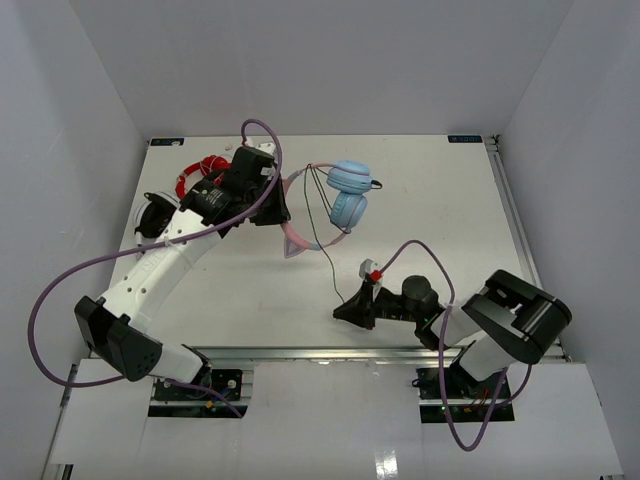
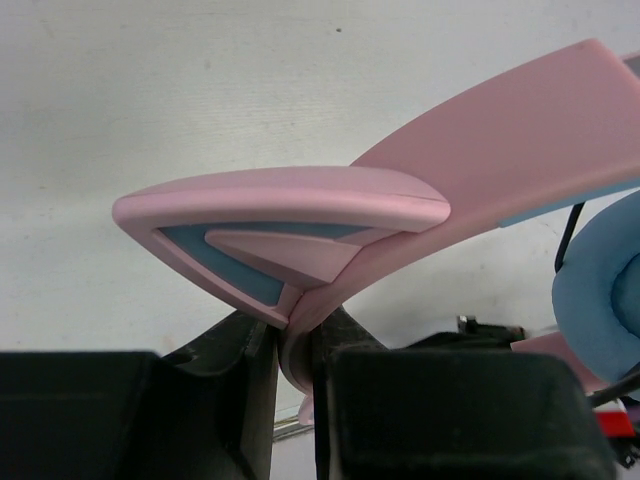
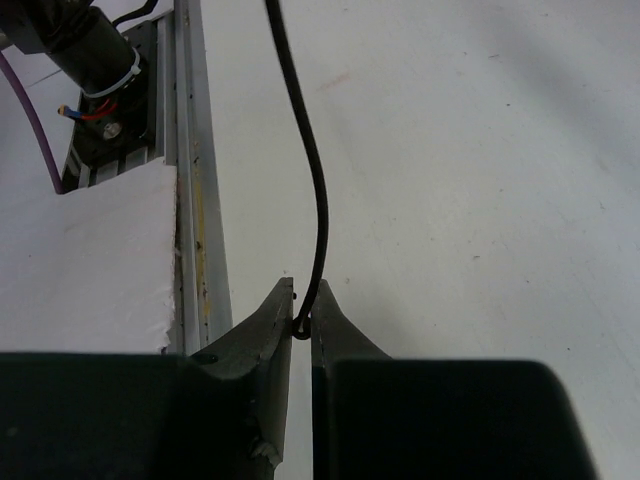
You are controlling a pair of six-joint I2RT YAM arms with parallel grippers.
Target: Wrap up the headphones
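A white table (image 1: 440,220), walled in by plain white panels, carries everything here. The left gripper (image 2: 298,345) is clamped on the pink headband (image 2: 520,140) of the headphones (image 1: 348,195), its jaws pressed against the band right at the root of a cat ear (image 2: 290,215), which juts out just above the fingertips. Off to one side of that claw, at the edge of its wrist view, bulges a light-blue earcup (image 2: 600,290). From overhead the two earcups lie stacked well beyond the left claw's tips, towards the table's middle.

The right gripper (image 3: 303,310) is closed on the thin dark cable (image 3: 318,200), pinched right at the fingertips; the cable runs straight out ahead of the claw towards the headphones, and it seems to hang slack, though the view is too thin to be sure. The table's metal edge rail (image 3: 200,200) runs close beside this claw.

Behind the left arm lie a red coiled cable bundle (image 1: 200,168) and black-and-white headphones (image 1: 155,215).
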